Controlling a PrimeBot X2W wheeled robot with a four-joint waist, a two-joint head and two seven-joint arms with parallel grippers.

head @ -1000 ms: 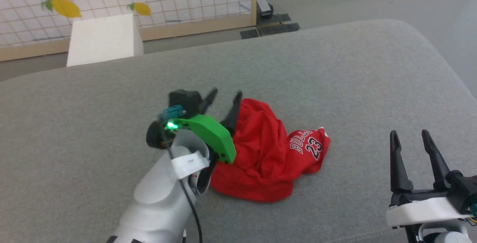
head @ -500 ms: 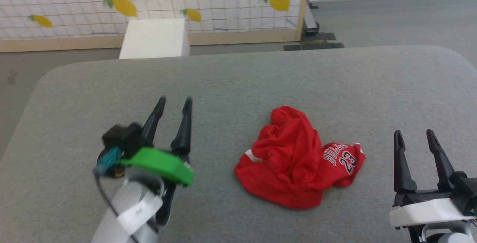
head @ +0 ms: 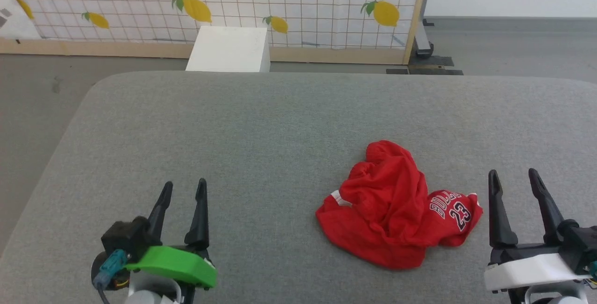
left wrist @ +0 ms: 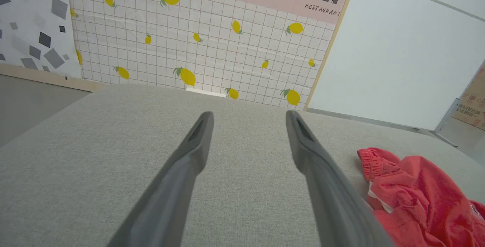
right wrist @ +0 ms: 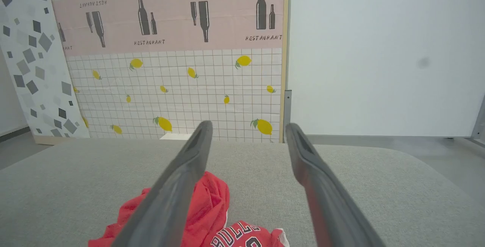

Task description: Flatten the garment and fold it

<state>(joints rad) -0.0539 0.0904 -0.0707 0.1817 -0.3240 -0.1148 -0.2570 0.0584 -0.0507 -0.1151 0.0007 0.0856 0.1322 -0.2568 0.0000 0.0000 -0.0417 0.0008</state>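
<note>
The garment (head: 396, 206) is a bright red crumpled heap with white trim and dark "BULLS 23" lettering, lying on the grey padded surface (head: 280, 122) right of centre. My left gripper (head: 184, 186) stands open at the lower left, well apart from it, nothing between its fingers. At the lower right my right gripper (head: 513, 177) is open too, just beside the heap's right edge. In the left wrist view the garment (left wrist: 420, 201) lies to the right of the left gripper (left wrist: 248, 116). The right wrist view has the garment (right wrist: 212, 209) low and left of the right gripper (right wrist: 248, 127).
A white box (head: 231, 50) stands on the floor beyond the surface's far edge. Behind it is a lemon-patterned grid panel (head: 233, 1) with a wooden frame. Grey floor (head: 32, 89) lies past the surface's left edge.
The camera has turned, shifting the whole picture. My left gripper has pulled back from the garment's left side to the lower left, away from the heap. The right gripper has moved a little sideways.
</note>
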